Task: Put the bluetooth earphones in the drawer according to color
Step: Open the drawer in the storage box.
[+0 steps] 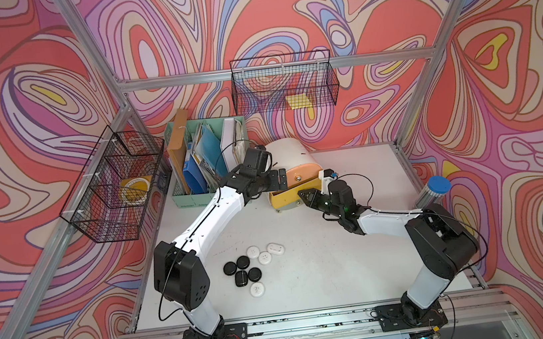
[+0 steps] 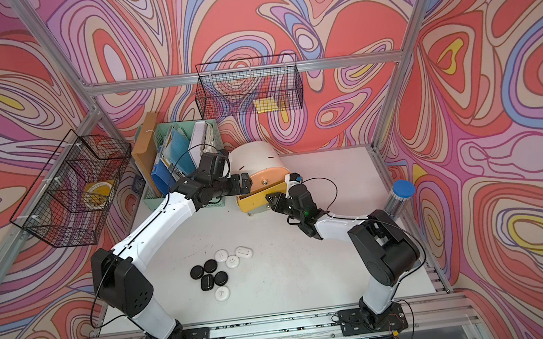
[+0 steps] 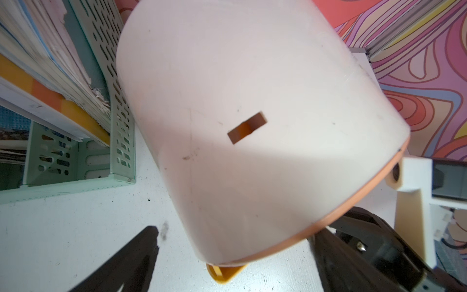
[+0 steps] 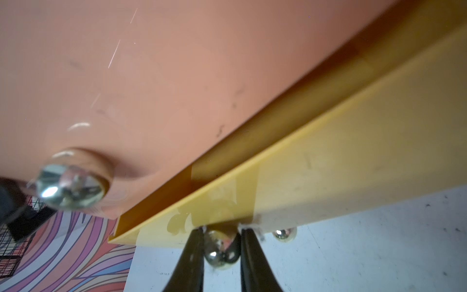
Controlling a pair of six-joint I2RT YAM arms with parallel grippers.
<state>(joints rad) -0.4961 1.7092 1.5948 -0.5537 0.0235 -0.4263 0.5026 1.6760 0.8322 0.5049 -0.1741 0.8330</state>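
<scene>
The drawer (image 1: 291,156) is a white barrel-topped chest at the back middle of the table in both top views (image 2: 256,158). Its yellow drawer (image 4: 353,151) stands pulled out a little below the peach front (image 4: 151,75). My right gripper (image 4: 222,231) is shut on the yellow drawer's gold knob (image 4: 222,250), as a top view (image 1: 304,196) also shows. My left gripper (image 1: 280,179) is open, its fingers (image 3: 131,260) either side of the chest's top front edge (image 3: 252,255). The bluetooth earphones, several black (image 1: 241,277) and several white (image 1: 265,257) cases, lie clustered near the left arm's base.
A mint-green file holder (image 1: 197,199) full of folders stands just left of the chest. Wire baskets hang on the left wall (image 1: 115,184) and the back wall (image 1: 282,82). A clear cylinder with a blue lid (image 1: 437,189) stands at the table's right edge.
</scene>
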